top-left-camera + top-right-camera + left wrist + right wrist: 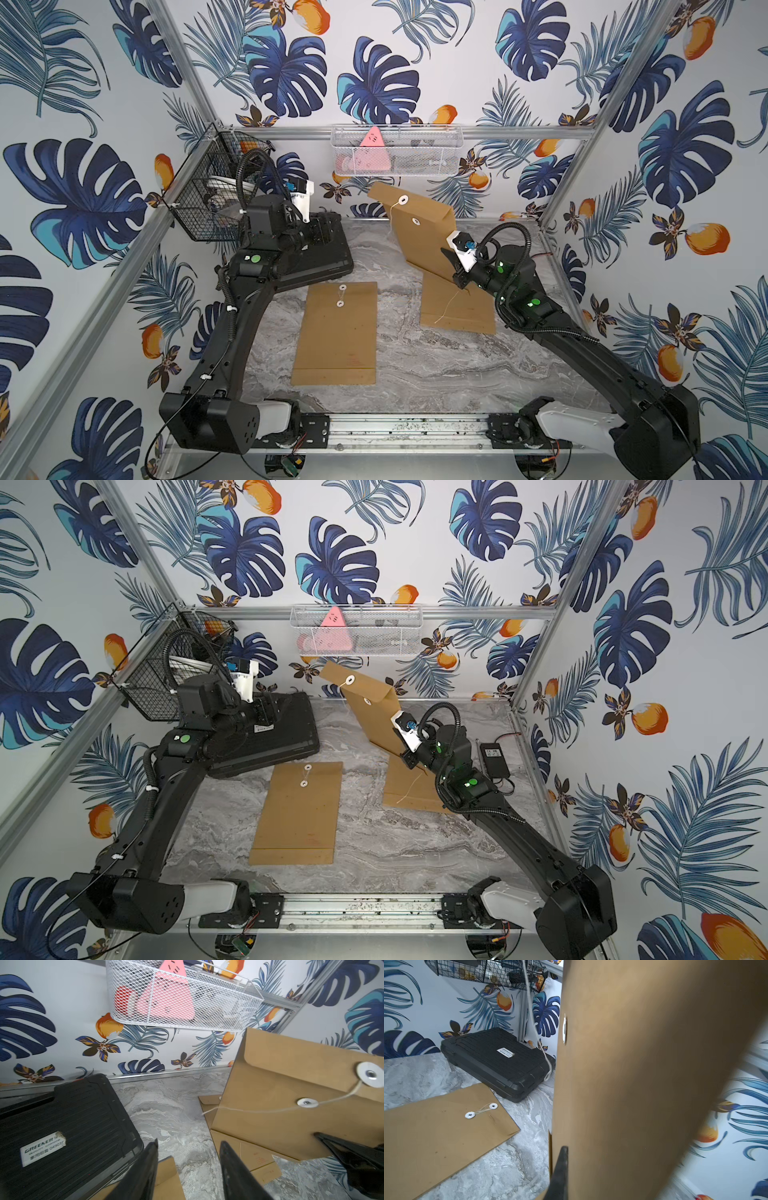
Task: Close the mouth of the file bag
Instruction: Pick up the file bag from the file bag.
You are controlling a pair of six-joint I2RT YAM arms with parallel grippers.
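file bags (336,332) (419,245) (469,316): 3 | black case (332,257): 1 | wire baskets (195,199) (415,158): 2 | robot arms (232,332) (602,361): 2

Robot test booth, lab setup for sure

From where I'm standing it's a bare aluminium frame (523,133) boxed in with panels of tropical leaf wallpaper (457,95). Inside there's a marble-look table (415,365). A black left arm (237,328) and right arm (594,357) are mounted on a metal rail (407,430) along the front edge. A black wire basket (199,216) and a white mesh basket (424,156) hang off the frame, plus a power brick (494,757) with loose wires by the side wall.
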